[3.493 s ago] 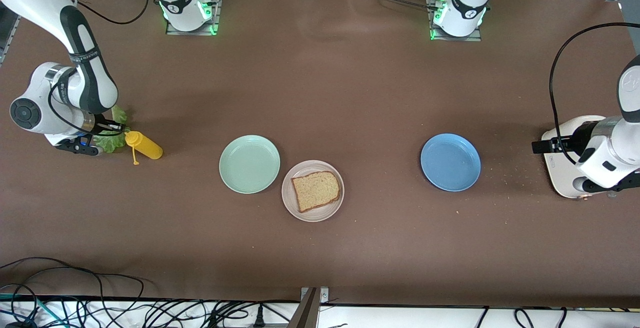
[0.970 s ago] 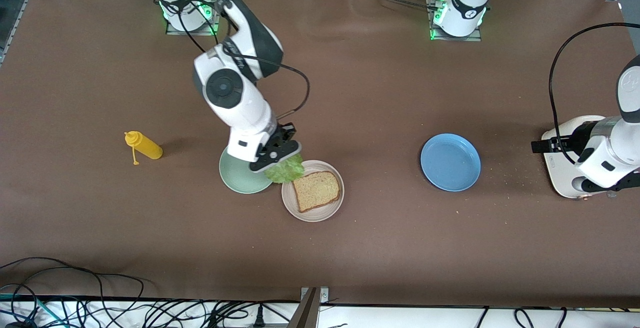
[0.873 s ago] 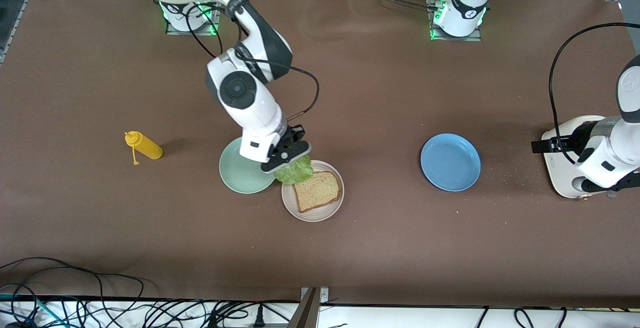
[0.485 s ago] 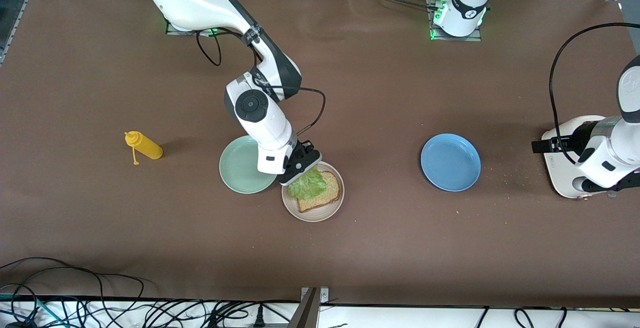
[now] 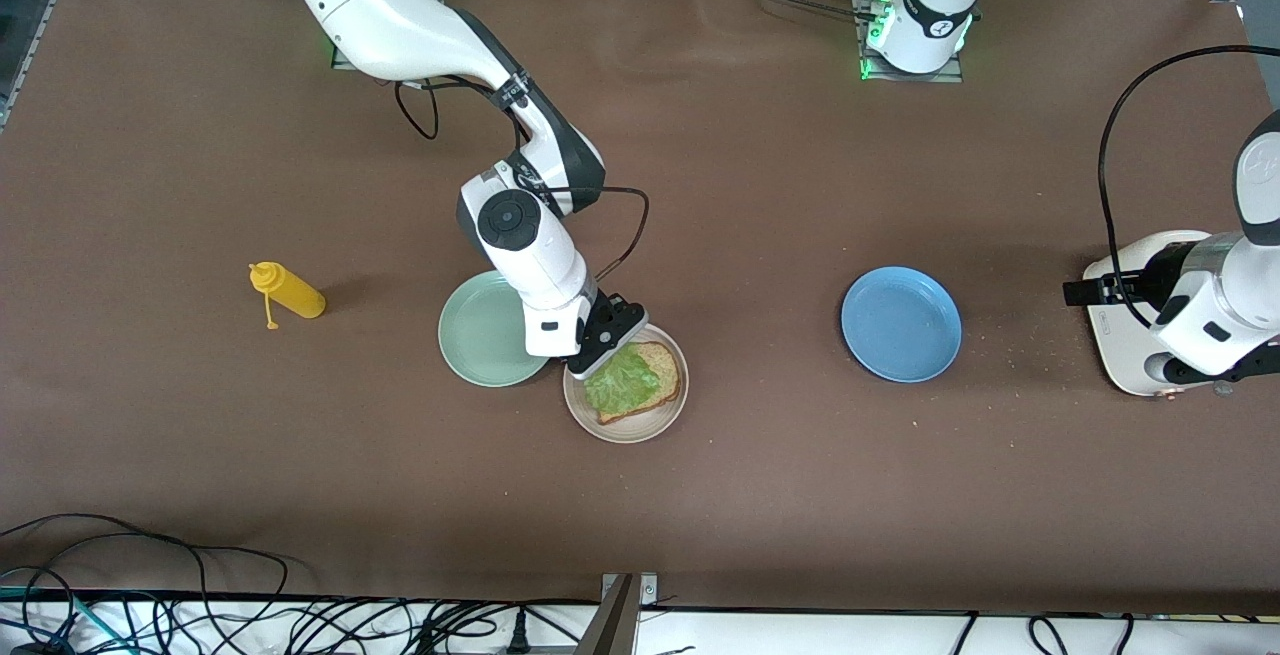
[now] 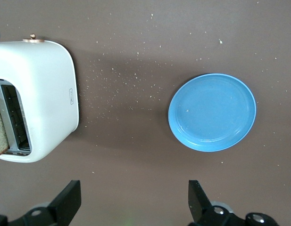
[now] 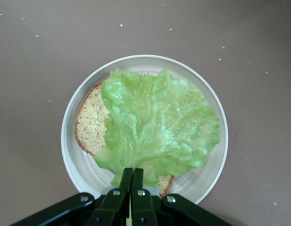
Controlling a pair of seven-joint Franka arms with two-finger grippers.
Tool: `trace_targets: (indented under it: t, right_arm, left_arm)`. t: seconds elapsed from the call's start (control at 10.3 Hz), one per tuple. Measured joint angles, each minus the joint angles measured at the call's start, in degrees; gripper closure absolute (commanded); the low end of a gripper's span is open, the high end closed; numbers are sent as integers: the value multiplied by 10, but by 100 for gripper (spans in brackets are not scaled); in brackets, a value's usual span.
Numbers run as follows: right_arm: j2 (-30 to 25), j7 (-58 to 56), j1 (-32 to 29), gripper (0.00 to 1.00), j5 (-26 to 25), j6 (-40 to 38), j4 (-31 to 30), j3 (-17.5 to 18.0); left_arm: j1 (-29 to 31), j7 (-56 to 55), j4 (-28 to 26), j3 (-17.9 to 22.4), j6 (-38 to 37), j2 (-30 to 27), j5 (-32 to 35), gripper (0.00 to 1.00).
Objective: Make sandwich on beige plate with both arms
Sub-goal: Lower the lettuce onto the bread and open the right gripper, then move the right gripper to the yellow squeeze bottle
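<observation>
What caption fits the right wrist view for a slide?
Right gripper, jaws shut on ruffled green lettuce leaf, laying it over brown bread slice on round beige plate.

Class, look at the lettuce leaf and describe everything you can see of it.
The lettuce leaf is bright green, ruffled at the edges, glossy and veined, looking plasticky. It lies spread flat over a slice of brown bread on the beige plate, covering most of the slice and leaving one crusted side bare. The right claw, shut, pinches the leaf's edge over the plate's rim.
</observation>
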Motion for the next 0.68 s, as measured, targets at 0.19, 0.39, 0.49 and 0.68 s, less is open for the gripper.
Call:
trace_targets:
  t: [0.19,0.39,0.49,0.68]
  right_arm:
    - [1,0,0,44,0,1,1,0]
    - [1,0,0,40,0,1,3,0]
    - [1,0,0,37,0,1,4,0]
    - [0,0,-2,33,0,-7,12,-3]
  left_arm:
    - [0,0,0,0,0,0,0,0]
    - [0,0,0,0,0,0,0,0]
    - [0,0,0,0,0,0,0,0]
    - [0,0,0,0,0,0,0,0]
